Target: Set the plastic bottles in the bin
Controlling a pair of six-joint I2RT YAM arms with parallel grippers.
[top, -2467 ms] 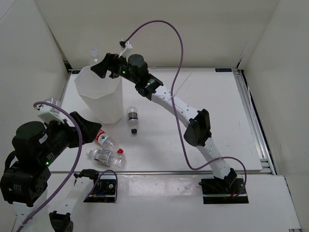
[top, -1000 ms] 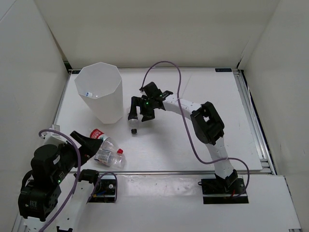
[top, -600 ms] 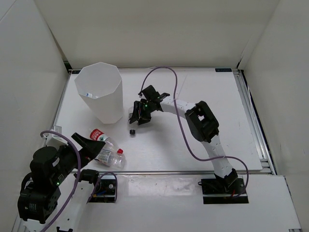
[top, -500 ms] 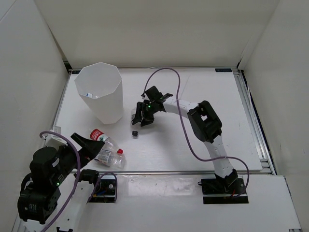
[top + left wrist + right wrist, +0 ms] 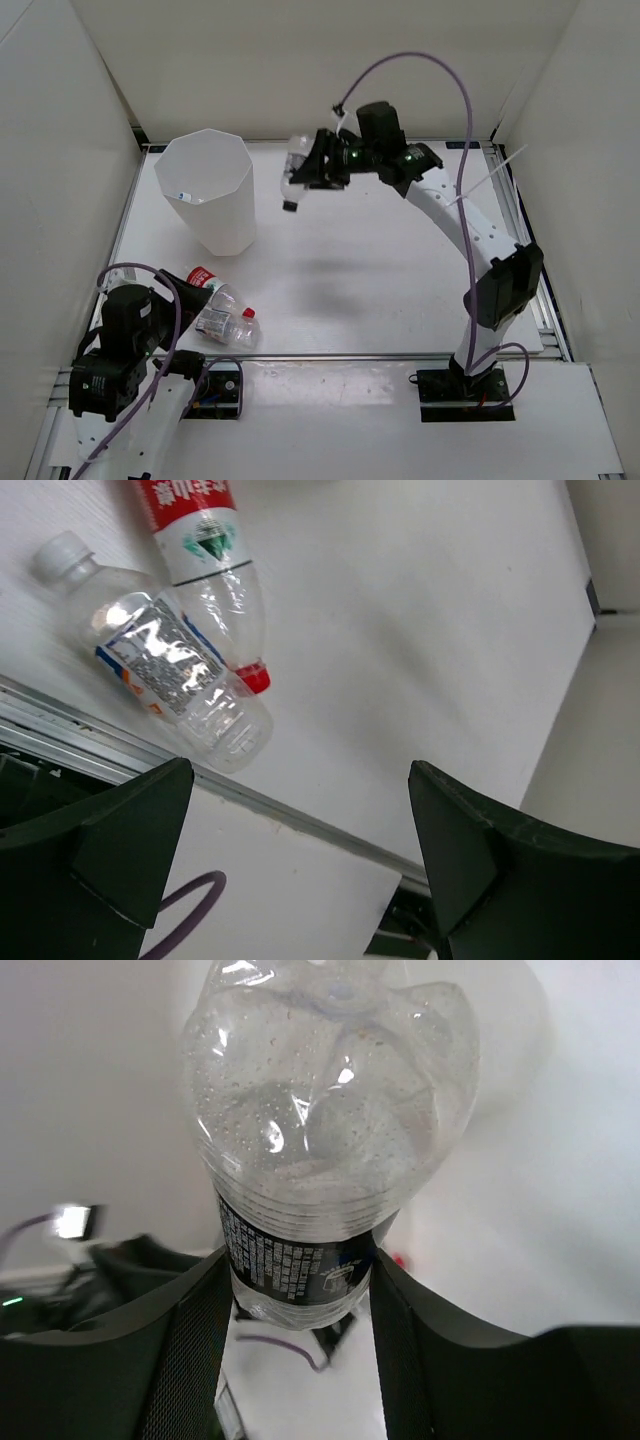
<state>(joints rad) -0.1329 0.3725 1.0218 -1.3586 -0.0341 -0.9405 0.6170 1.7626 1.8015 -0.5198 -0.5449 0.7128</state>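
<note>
R gripper (image 5: 316, 172) fingers pinch black-cap bottle (image 5: 320, 1160) mid-air, right of bin (image 5: 205, 215). L gripper (image 5: 300, 780) fingers spread wide, near red-cap bottle (image 5: 205, 570) and white-cap bottle (image 5: 170, 680) lying on table (image 5: 400, 610).

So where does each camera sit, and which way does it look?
Top external: above and behind, looking down at the white table, both arms and the white translucent bin.
Left wrist: low on the left arm, open left gripper framing two clear crinkled bottles lying.
Right wrist: on the raised arm, right gripper shut on a clear black-labelled bottle.
Shared: the top view shows all three bottles.
</note>
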